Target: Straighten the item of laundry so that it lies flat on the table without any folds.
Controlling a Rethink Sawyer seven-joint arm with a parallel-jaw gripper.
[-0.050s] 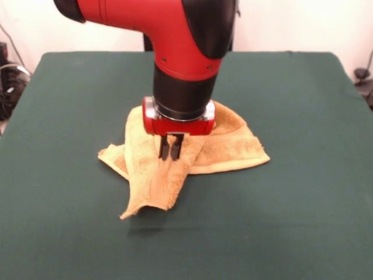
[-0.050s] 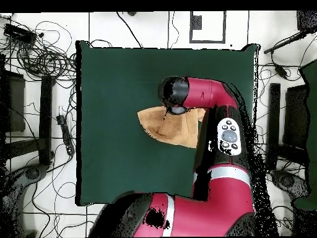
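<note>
Currently the gripper [image 1: 170,149] is down on the crumpled towel [image 1: 227,146] near the middle of the table [image 1: 303,204], fingers nearly together and apparently pinching an upper layer, likely to draw out the fold that overlaps toward the front edge.

Tangled black cables [image 2: 43,59] on white floor [image 2: 142,25] at one side; dark equipment stands [image 2: 46,118] along both sides; more black gear [image 1: 9,81] at front view's edge.
</note>
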